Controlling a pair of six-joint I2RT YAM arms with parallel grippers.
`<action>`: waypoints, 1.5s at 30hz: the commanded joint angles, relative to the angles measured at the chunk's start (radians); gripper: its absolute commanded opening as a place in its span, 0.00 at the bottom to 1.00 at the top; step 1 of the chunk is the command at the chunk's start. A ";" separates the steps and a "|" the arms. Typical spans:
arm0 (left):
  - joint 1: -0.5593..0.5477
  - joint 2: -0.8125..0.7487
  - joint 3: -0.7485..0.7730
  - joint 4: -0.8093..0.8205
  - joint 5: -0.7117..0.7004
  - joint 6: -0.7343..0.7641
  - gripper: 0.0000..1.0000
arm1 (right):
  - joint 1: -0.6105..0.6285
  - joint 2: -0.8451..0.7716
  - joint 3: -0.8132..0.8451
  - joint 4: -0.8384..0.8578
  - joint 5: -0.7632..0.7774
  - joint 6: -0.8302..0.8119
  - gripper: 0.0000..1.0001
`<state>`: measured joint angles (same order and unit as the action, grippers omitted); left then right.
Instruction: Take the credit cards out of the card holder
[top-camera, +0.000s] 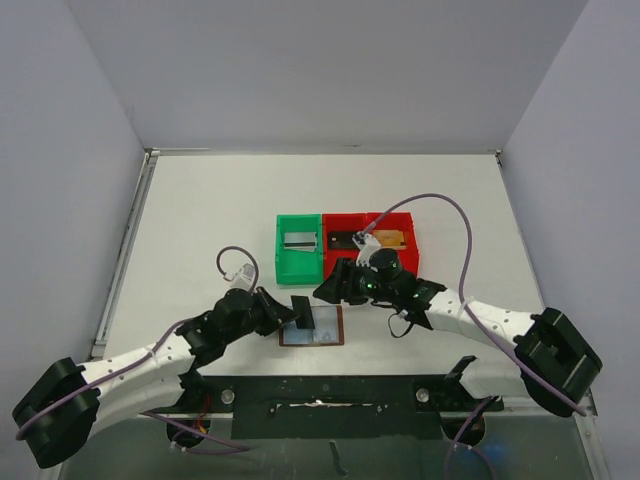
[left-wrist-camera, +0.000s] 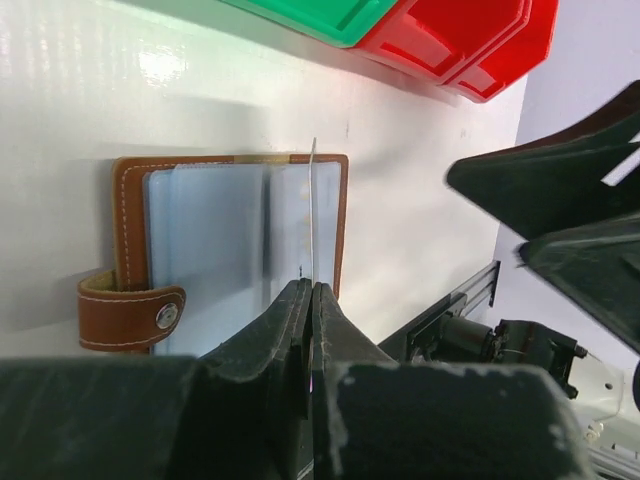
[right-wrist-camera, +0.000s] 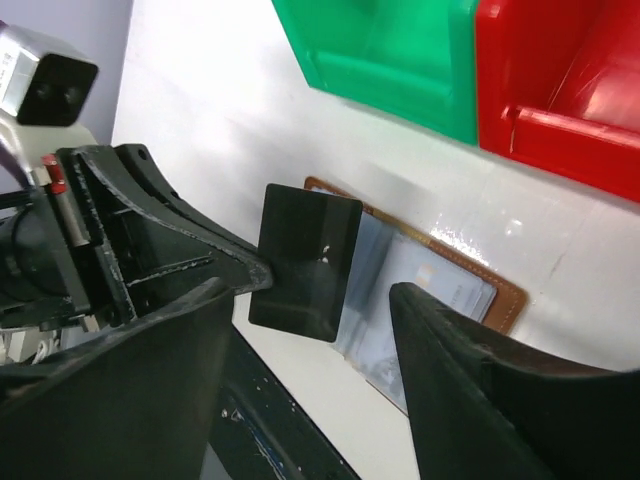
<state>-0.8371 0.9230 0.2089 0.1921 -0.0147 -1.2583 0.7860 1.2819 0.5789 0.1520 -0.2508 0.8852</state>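
One dark card (right-wrist-camera: 305, 262) sat clamped in my left pincer (left-wrist-camera: 312, 292), upright just above the open card holder (left-wrist-camera: 127, 235); my right pincer (right-wrist-camera: 325, 300) gaped nearby

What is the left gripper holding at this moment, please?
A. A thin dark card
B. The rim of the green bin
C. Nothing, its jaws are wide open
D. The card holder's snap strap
A: the left gripper is shut on a thin dark card, seen edge-on from its own wrist camera, with the open card holder lying flat on the table behind it.
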 joint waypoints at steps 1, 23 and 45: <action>0.016 -0.055 0.059 -0.136 -0.015 0.040 0.00 | -0.031 -0.106 0.015 -0.020 -0.001 -0.063 0.69; 0.305 0.013 0.215 0.198 0.374 0.151 0.00 | -0.484 -0.262 -0.121 0.407 -0.416 0.106 0.97; 0.362 0.213 0.296 0.489 0.592 0.136 0.00 | -0.384 0.133 0.165 0.478 -0.683 0.192 0.56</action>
<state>-0.4824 1.1427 0.4629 0.5686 0.5549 -1.1217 0.3740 1.3933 0.6956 0.5964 -0.8799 1.0794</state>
